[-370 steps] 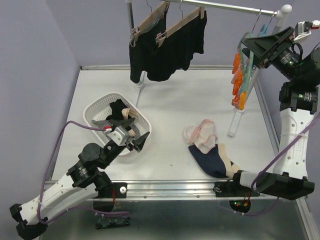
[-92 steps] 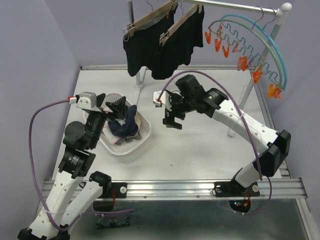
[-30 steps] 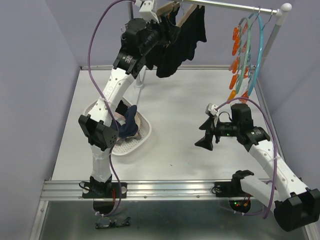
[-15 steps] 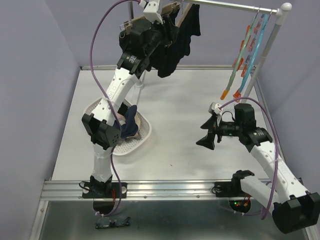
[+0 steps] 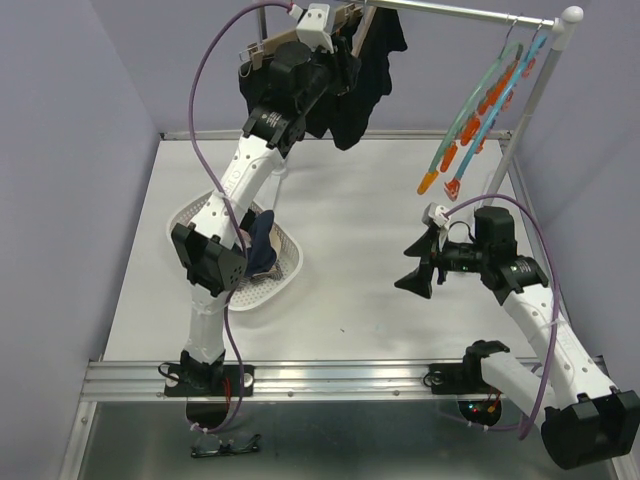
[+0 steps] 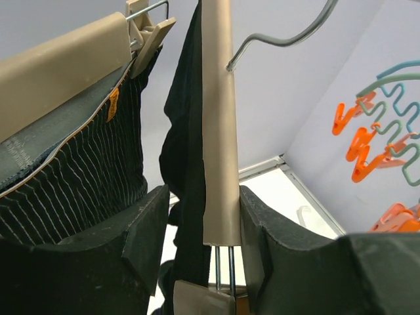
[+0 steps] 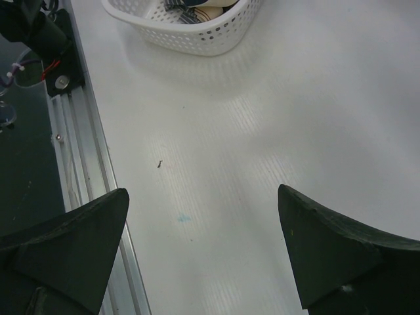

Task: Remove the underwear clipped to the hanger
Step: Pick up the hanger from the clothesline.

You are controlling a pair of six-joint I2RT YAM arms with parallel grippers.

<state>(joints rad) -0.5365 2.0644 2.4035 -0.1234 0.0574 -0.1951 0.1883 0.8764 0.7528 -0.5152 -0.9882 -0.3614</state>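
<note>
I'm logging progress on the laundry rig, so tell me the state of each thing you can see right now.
Left gripper: fingers either side of the wooden hanger, grip unclear.
Right gripper: open, holding nothing, above the table.
Black shorts: clipped, hanging.
Peg hanger: on the rail, tilted, pegs bare.
Basket: upright, garments inside.

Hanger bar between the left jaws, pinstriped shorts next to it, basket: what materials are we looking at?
Hanger bar: smooth matte beige, wood or wood-tone plastic; no grain shows, so it stays open.
Shorts: soft cloth, black with fine pale pinstripes, hanging in loose folds.
Basket: moulded white plastic by the look of it, smooth, with rows of punched holes in the wall.
</note>
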